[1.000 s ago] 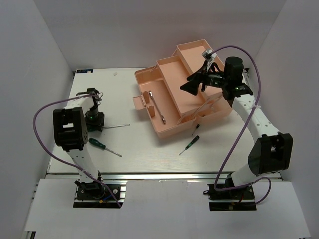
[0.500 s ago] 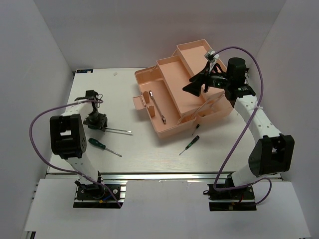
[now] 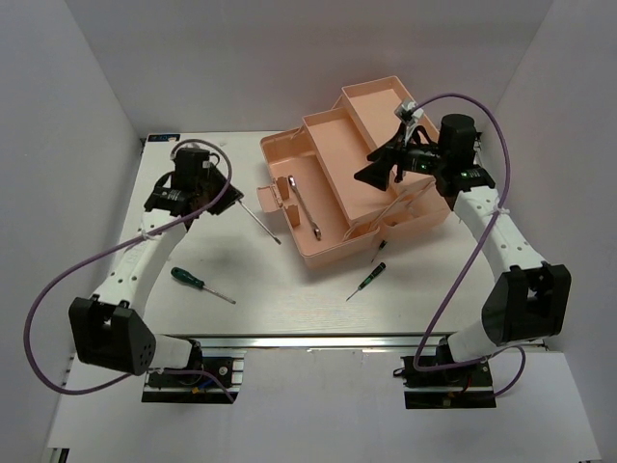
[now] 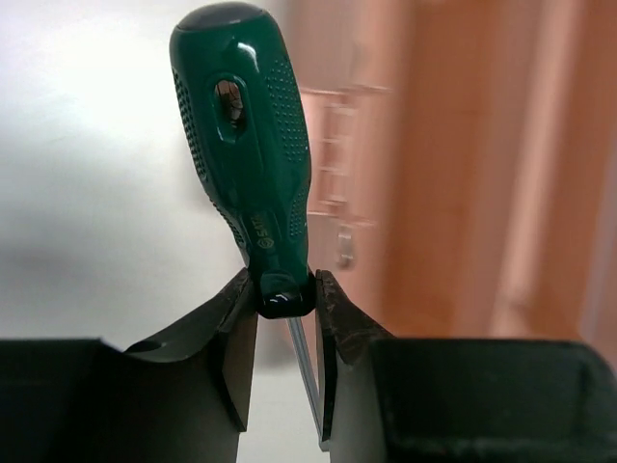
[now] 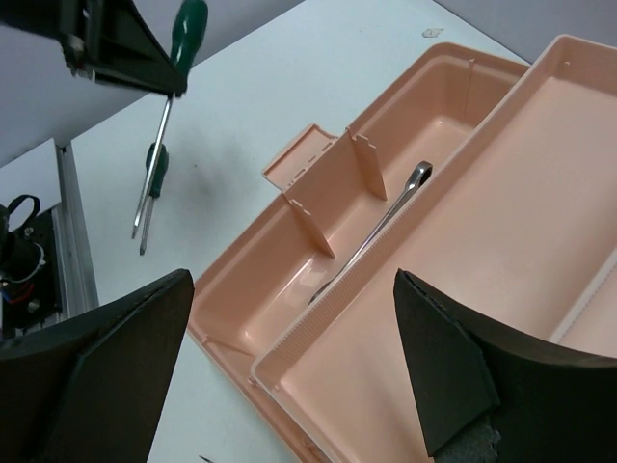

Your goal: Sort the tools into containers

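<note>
My left claw (image 4: 284, 294), at ten o'clock, is half closed, pinching a screwdriver (image 4: 246, 145) at the handle's neck, its shaft slanting toward four o'clock. My right claw (image 5: 291, 280) gapes wide and empty above the toolbox (image 3: 333, 145) at one o'clock. Four screwdrivers: the held one, a long screwdriver (image 3: 201, 284) at eight o'clock, a tiny screwdriver (image 3: 367, 280) and a second tiny one (image 3: 379, 252) near five o'clock. One wrench (image 3: 304, 205) lies in the toolbox's front compartment.

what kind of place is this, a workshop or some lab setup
Probably a robot lab bench: a left arm and right arm bolted to a white table, plain white walls boxing it in, and a pink toolbox with a few tools.
</note>
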